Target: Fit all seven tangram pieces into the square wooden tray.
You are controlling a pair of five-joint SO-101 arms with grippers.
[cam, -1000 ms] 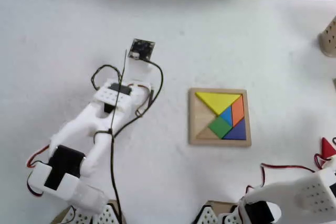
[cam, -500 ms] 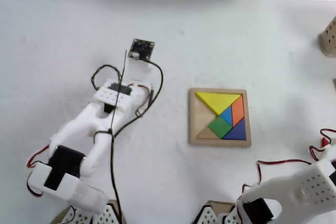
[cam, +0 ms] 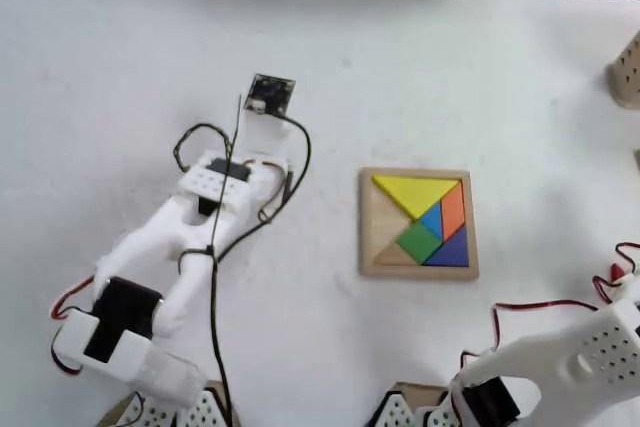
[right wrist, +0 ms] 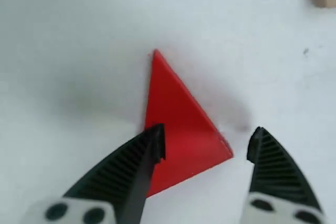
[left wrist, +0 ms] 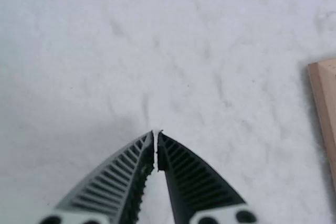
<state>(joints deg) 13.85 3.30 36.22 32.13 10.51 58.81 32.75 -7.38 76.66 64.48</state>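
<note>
I'm working over what is looking like a robotics lab bench: a bare circuit board (cam: 270, 95) and loose cables (cam: 303, 152) are lying on the white table (cam: 450, 67).

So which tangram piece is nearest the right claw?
The red triangle: it lies on the table just under the open right claw, while the other coloured pieces sit in the tray.

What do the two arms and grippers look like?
Both arms have white shells with black motor blocks and dotted panels. The left arm carries looping black cables and a small black camera board; the right arm trails red wire. The left gripper and right gripper have dark, ribbed, tapering fingers on white bases.
</note>
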